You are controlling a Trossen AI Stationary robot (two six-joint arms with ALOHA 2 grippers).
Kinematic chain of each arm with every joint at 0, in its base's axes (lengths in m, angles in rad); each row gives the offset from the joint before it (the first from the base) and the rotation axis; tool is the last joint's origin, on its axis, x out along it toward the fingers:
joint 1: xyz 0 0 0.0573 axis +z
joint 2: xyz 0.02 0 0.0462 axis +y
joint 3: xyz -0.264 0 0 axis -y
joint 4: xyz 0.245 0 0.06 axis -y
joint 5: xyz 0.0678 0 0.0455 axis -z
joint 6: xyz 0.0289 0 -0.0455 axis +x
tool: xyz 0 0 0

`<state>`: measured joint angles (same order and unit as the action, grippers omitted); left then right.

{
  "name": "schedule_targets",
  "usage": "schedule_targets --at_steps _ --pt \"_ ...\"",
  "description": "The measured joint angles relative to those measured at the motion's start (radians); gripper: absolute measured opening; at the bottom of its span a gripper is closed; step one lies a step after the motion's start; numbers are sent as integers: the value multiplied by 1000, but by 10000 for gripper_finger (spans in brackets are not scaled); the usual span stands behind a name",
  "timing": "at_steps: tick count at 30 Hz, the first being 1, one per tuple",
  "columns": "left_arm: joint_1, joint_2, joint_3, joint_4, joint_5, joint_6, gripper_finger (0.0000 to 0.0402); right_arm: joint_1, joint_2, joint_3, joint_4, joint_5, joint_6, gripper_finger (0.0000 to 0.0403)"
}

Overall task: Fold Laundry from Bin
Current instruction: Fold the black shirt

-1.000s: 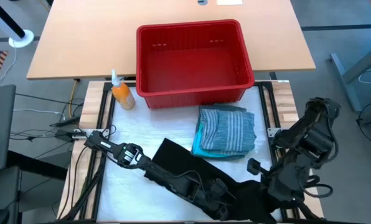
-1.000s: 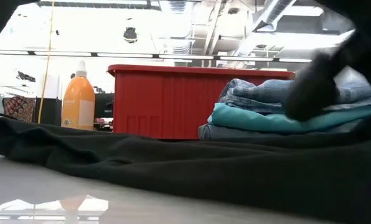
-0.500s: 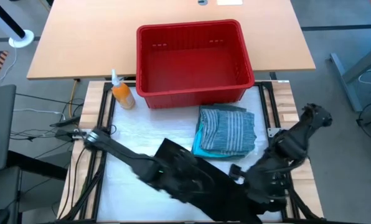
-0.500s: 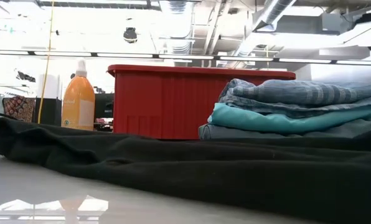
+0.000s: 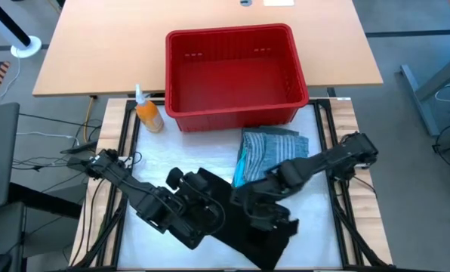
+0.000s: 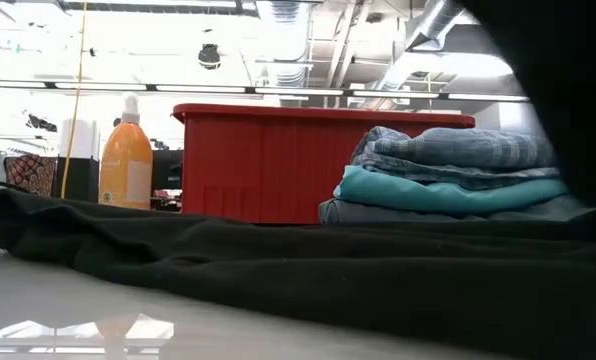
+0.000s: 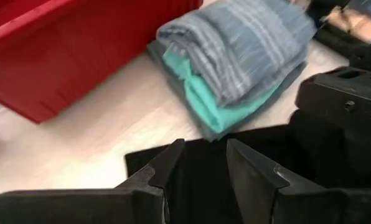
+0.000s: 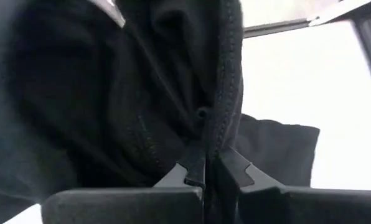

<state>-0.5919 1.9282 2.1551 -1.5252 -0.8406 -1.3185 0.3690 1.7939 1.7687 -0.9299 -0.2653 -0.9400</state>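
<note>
A large black garment (image 5: 244,227) lies bunched on the white table near its front middle. Behind it sits a folded stack (image 5: 274,157): a blue-grey striped shirt on top, turquoise below it, grey-green at the bottom. The red bin (image 5: 235,75) stands at the far side, with nothing showing inside. My left gripper (image 7: 203,155) comes in from the left and hangs over the garment's left part (image 5: 198,202). My right gripper (image 8: 205,163) reaches in from the right to the garment's middle (image 5: 255,210). The right one is shut on black cloth. My left gripper has black showing in the gap between its two fingers. It slants down toward the far side; whether it holds any of the cloth, one layer or several, I cannot tell. The rest of the garment lies on the table. My right gripper pinches a stitched hem (image 8: 226,93) of the black garment between its two fingertips. The fingers run along the hem. They slant down from the table's right side. Folds of the cloth bunch up just beyond the fingers.
An orange spray bottle (image 5: 147,113) stands left of the bin. A wooden table (image 5: 97,45) lies beyond the white one. Metal rails (image 5: 119,151) run along both sides. White surface shows between the bottle and the black garment.
My right gripper has swung from the table's right edge toward the middle and down, drawing the black garment's right part over the rest. My left gripper has risen, pulled back toward the left and tipped up. The garment is now shorter and bunched at the centre.
</note>
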Motion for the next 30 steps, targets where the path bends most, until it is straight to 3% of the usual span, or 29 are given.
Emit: schedule_targets --at_steps 4,12,19,25,30 --pt "0 -1 0 -46 13 -29 109 -38 41 0 86 0 -113 31" --pt "29 -21 0 -64 26 55 109 -139 104 0 223 -2 -193 31" --pt "70 -38 0 -71 99 157 109 -179 127 -5 301 -28 -279 33" --pt "88 -74 0 -66 100 201 109 -197 125 -5 359 -29 -188 46" --pt "91 -111 0 -43 54 204 109 -199 123 -6 376 -18 -170 90"
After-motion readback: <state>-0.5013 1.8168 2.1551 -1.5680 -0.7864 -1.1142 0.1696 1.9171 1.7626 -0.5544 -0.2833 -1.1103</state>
